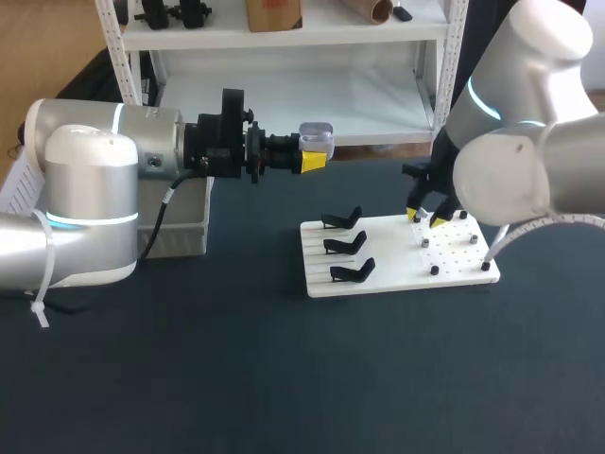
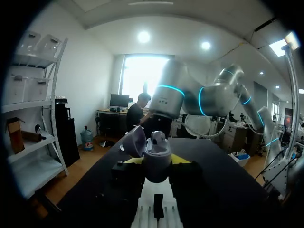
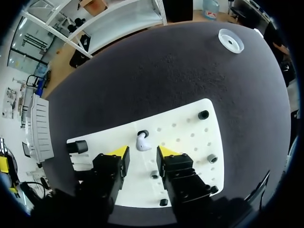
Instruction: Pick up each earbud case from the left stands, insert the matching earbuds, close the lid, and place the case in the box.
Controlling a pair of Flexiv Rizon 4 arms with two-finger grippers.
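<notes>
On the table, head view: the left arm comes in from the left. The left gripper is held level above the far part of the table, clamped on the earbud case. The case is off the table and sticks up past the yellow tips. A white board lies right of the middle, with three black stands in a column on its left half. The right gripper hangs over the board's right half, tips pointing down, near the pegs. A grey box sits at the left behind the left arm, well apart from the board. The board lies nearer the table's far edge than its near edge.

Left wrist view: the earbud case sits between the yellow tips, with both fingers on its sides. Its lid is hinged open and tilted to one side. Under the gripper is the board, with one stand showing. The right arm is beyond the case.

Right wrist view: the right gripper has its fingers parted by a narrow gap and grips nothing. A white earbud stands on the board just ahead of the tips, in line with the gap and apart from both. Pegs dot the board on one side of the gripper. A stand sits at the board's other end, with the box past it. A white disc lies on the table near its edge, well apart from the board.
</notes>
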